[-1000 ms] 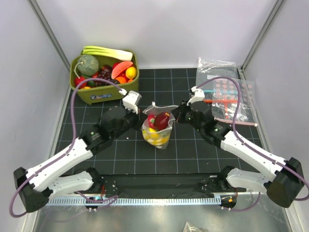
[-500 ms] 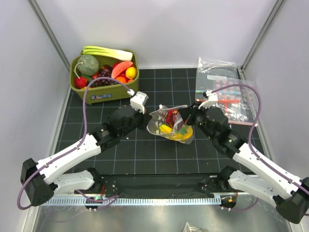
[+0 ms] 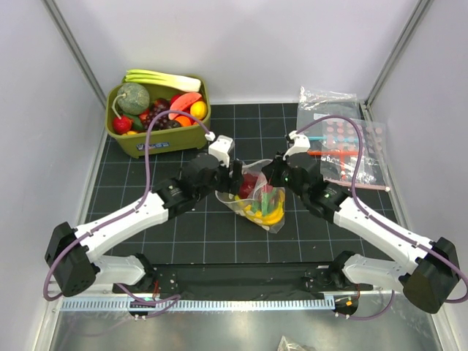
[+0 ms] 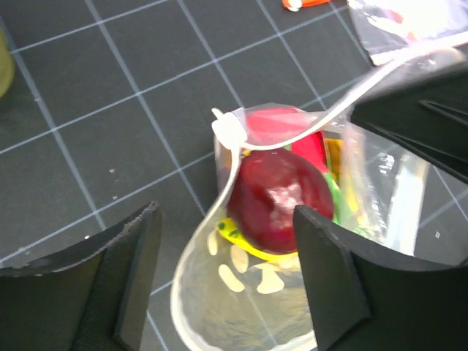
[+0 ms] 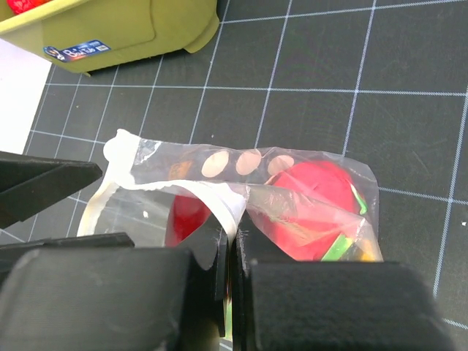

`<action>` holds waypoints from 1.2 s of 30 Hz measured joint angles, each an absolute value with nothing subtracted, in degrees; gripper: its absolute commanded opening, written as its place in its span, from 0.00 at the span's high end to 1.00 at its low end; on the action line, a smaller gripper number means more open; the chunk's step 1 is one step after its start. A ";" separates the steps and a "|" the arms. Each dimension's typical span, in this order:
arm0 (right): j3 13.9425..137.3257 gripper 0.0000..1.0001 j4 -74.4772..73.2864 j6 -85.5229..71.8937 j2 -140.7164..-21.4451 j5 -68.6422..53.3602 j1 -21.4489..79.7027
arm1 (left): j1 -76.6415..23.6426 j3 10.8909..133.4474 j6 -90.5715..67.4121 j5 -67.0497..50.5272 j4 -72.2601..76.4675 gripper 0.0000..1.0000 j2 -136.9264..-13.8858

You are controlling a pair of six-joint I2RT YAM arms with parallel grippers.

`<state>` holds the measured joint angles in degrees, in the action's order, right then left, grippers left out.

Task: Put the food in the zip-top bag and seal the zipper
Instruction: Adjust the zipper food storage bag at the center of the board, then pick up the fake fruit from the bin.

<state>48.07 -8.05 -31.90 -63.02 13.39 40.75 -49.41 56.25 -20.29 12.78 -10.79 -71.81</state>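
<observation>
The zip-top bag, clear with cream dots, is held up over the black mat between both arms. It holds the food: a dark red fruit, a yellow banana, a bright red piece and green bits. My right gripper is shut on the white zipper strip at the bag's mouth. My left gripper is open, its fingers either side of the bag's other rim without pinching it. The mouth gapes open.
A green bin of toy fruit and vegetables stands at the back left, its corner also in the right wrist view. Clear bags with pink-red dots lie at the back right. The black gridded mat covers the table.
My left gripper has opened and let go of the bag's rim, and that arm has moved right. The bag swung right, tipped over, then came back a little toward the middle.
</observation>
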 measured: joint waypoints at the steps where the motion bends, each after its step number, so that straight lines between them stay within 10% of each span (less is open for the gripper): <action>1: 48.23 0.98 -8.19 -31.90 -62.98 13.43 40.75 | -49.36 56.25 -20.36 13.30 -10.90 0.21 -71.72; 12: 48.36 0.96 -9.08 -32.16 -61.63 16.82 40.75 | -44.07 55.46 -23.97 22.48 -12.05 0.00 -66.11; 24: 48.34 0.96 -9.08 -32.34 -61.52 17.76 40.75 | -33.74 59.18 -32.62 20.91 -13.19 0.00 -67.99; 36: 48.34 0.96 -9.08 -32.53 -61.36 17.93 40.75 | -25.58 106.52 -26.22 19.18 -30.79 0.00 -96.25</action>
